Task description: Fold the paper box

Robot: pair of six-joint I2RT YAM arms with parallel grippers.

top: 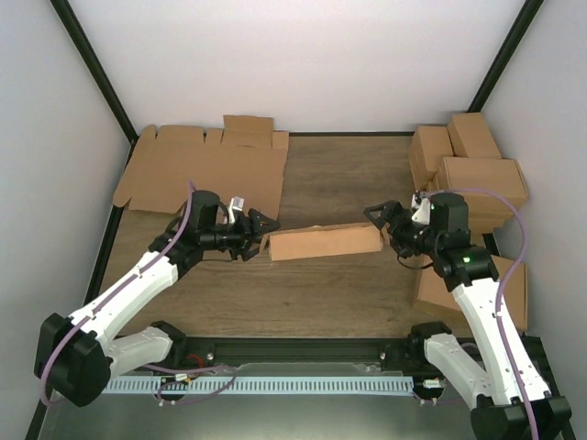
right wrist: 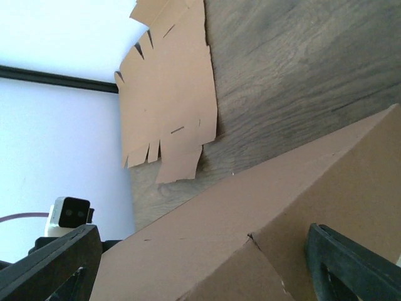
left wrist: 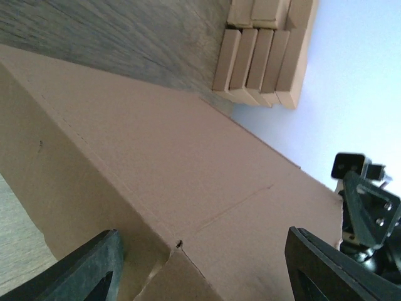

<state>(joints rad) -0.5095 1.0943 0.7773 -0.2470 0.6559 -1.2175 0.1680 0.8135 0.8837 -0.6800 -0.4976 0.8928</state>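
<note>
The paper box (top: 323, 242) is a long brown cardboard shape lying across the middle of the table, its walls folded up. My left gripper (top: 256, 233) is open at the box's left end, with a finger on either side of it. My right gripper (top: 385, 229) is open at the box's right end in the same way. In the left wrist view the box (left wrist: 188, 169) fills the space between the spread fingers (left wrist: 88, 269). In the right wrist view the box (right wrist: 250, 219) also lies between the spread fingers (right wrist: 357, 269). Neither pair of fingers visibly presses the cardboard.
A bundle of flat notched cardboard sheets (top: 202, 165) lies at the back left and also shows in the right wrist view (right wrist: 169, 94). Several brown cartons (top: 468, 170) stand at the back right, with another (top: 477, 284) by the right arm. They also show in the left wrist view (left wrist: 263, 50).
</note>
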